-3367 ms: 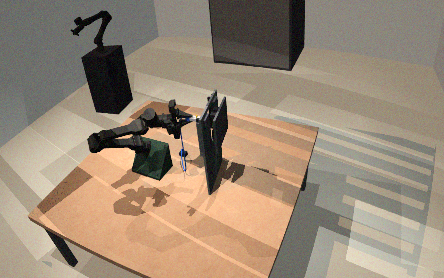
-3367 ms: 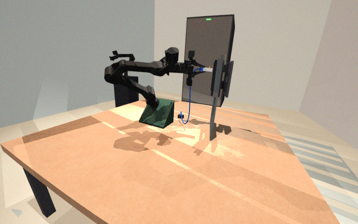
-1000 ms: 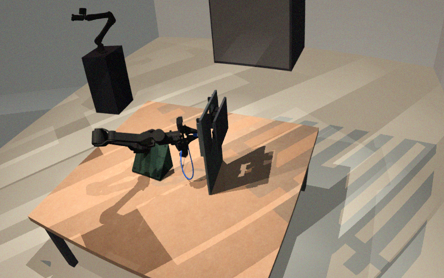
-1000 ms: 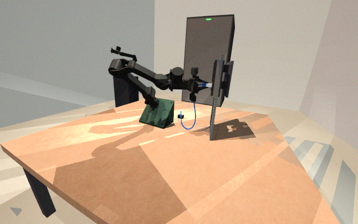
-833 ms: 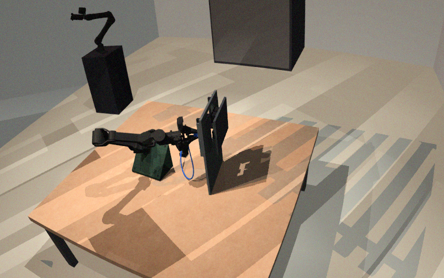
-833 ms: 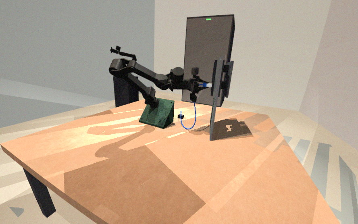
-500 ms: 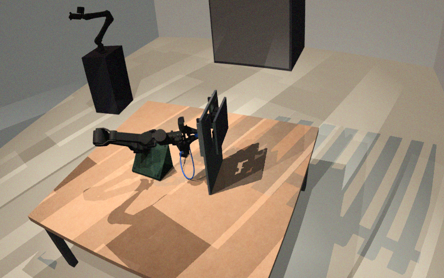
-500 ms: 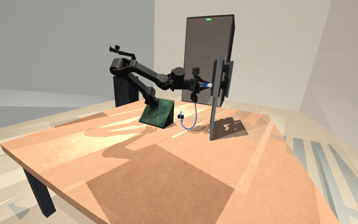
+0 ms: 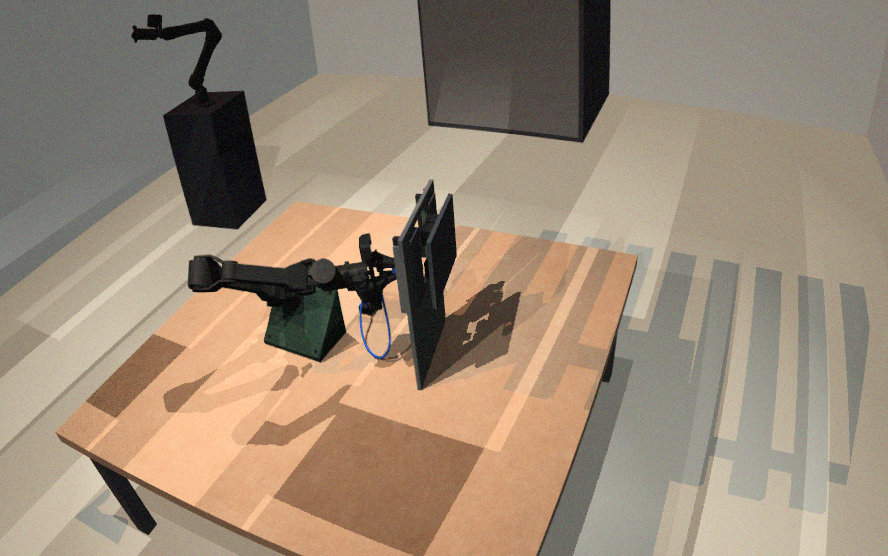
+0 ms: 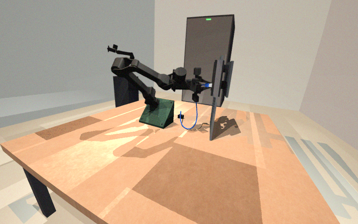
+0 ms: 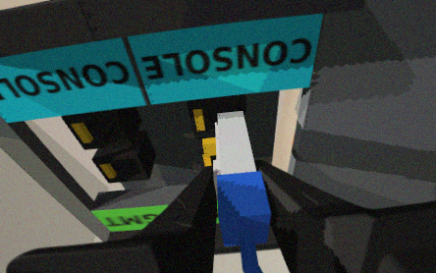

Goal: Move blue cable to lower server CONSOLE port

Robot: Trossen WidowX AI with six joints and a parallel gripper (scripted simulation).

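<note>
"Hand (image 9: 385,269) (image 10: 207,84) (image 11: 234,170) first — how far open is it, and what's in it?"

"Only partly open, clamped on the blue and white plug (image 10: 208,85) (image 11: 242,191). One dark finger (image 11: 189,211) (image 10: 205,80) bears on each side of the blue body, and the white end sticks out ahead of the fingertips."

"And what lies in front of the hand?"

"The upright panel (image 9: 424,307) (image 10: 217,76), with the plug's white end pointing at it. Up close, it overlaps the dark port opening (image 11: 211,108) under the larger CONSOLE label (image 11: 223,60), which reads upside down. I can't tell whether the tip is inside or just short of it."

"Anything beside that?"

"A second CONSOLE label (image 11: 66,82), with two dark sockets (image 11: 105,129) (image 11: 123,162) below it — yellow strips in both. A green label (image 11: 129,217) sits lower, partly hidden behind the hand's finger."

"Where does the blue cable (image 9: 361,333) (image 10: 196,113) (image 11: 249,255) go?"

"Out of the plug's back, between the fingers, then in a hanging loop beneath the hand, above the counter (image 9: 216,451) (image 10: 111,181)."
</note>
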